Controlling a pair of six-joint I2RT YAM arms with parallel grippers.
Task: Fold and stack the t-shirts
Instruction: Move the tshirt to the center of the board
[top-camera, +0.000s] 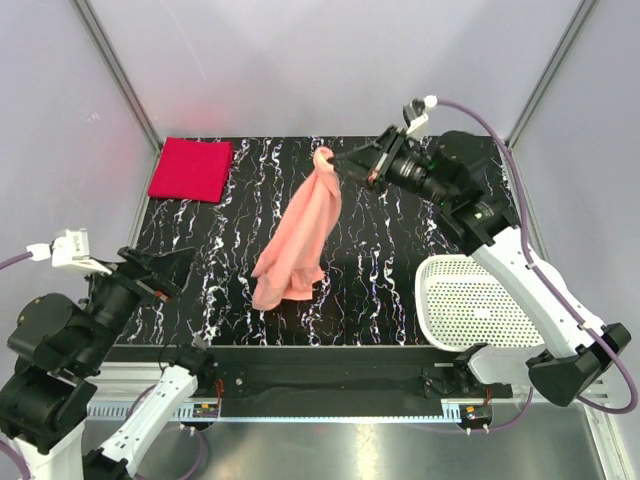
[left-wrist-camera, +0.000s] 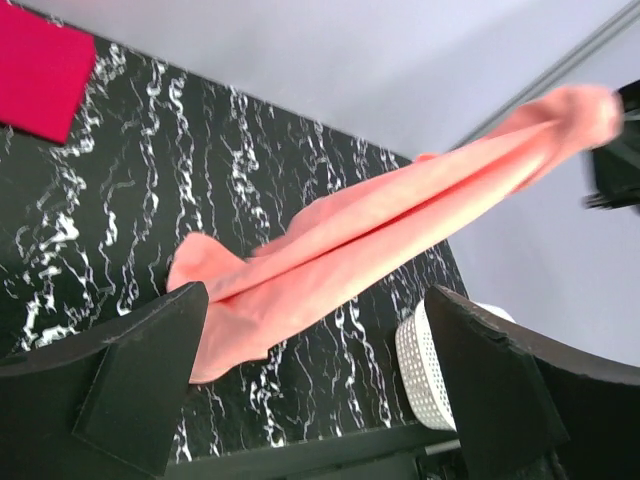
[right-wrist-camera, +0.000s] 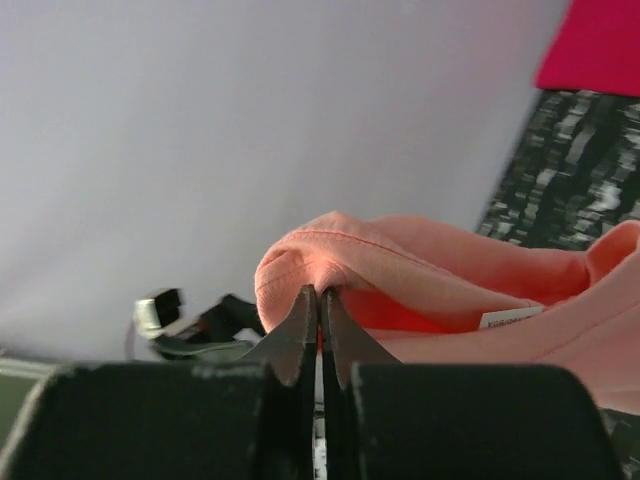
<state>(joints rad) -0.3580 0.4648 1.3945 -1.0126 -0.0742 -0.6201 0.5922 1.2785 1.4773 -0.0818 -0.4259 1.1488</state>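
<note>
The salmon-pink t-shirt (top-camera: 300, 235) hangs in a long bunch above the black marbled table (top-camera: 230, 250); its lower end trails on the table. My right gripper (top-camera: 333, 163) is shut on its top edge, seen pinched between the closed fingertips in the right wrist view (right-wrist-camera: 320, 300). The shirt also shows in the left wrist view (left-wrist-camera: 380, 225). The crimson red t-shirt (top-camera: 190, 168) lies folded as a neat rectangle at the far left corner, also in the left wrist view (left-wrist-camera: 40, 70). My left gripper (top-camera: 170, 270) is open and empty at the near left, apart from both shirts.
A white perforated basket (top-camera: 475, 300) stands at the near right of the table, below my right arm; its wall shows in the left wrist view (left-wrist-camera: 425, 375). Grey enclosure walls surround the table.
</note>
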